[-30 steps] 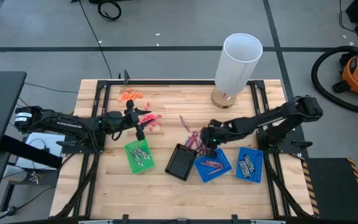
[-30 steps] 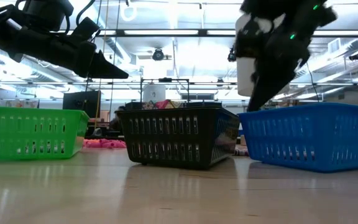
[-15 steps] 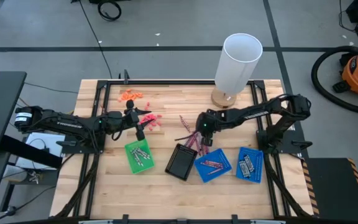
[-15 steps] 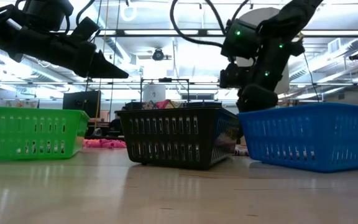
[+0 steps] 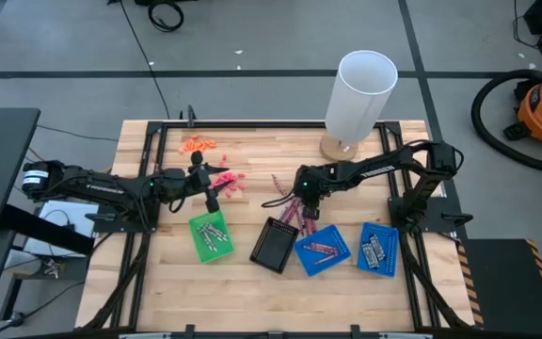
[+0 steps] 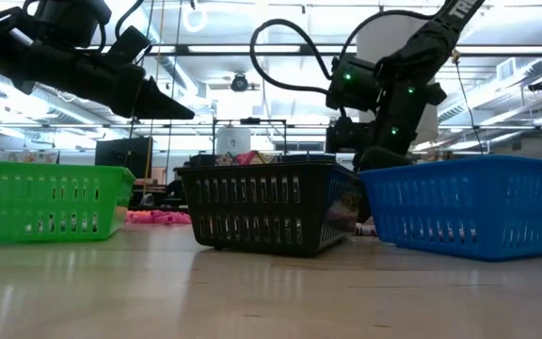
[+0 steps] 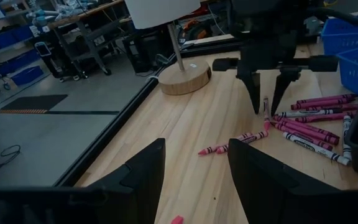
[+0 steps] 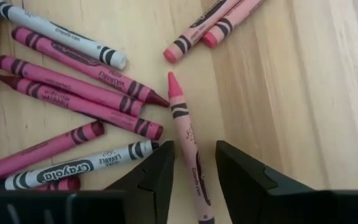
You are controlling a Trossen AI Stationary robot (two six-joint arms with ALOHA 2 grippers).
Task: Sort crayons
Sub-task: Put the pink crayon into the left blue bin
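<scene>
Two dark arms over a wooden desk [image 5: 252, 292]. White cylinder lamp [image 5: 358, 99] at the far edge. Green tray [image 5: 210, 235], black tray [image 5: 274, 246] and two blue trays [image 5: 322, 250] in a row. Left hand [image 5: 216, 191] spread wide beside the green tray, empty. Right hand [image 8: 191, 171] partly open, straddling one pink crayon [image 8: 184, 124]. Loose crayons [image 5: 288, 205] on the desk behind the black tray.

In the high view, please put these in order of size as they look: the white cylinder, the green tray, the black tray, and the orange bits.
1. White cylinder, clearly largest.
2. Black tray and green tray: they look about alike, so I do not rank them.
3. Orange bits, the smallest patch.
</scene>
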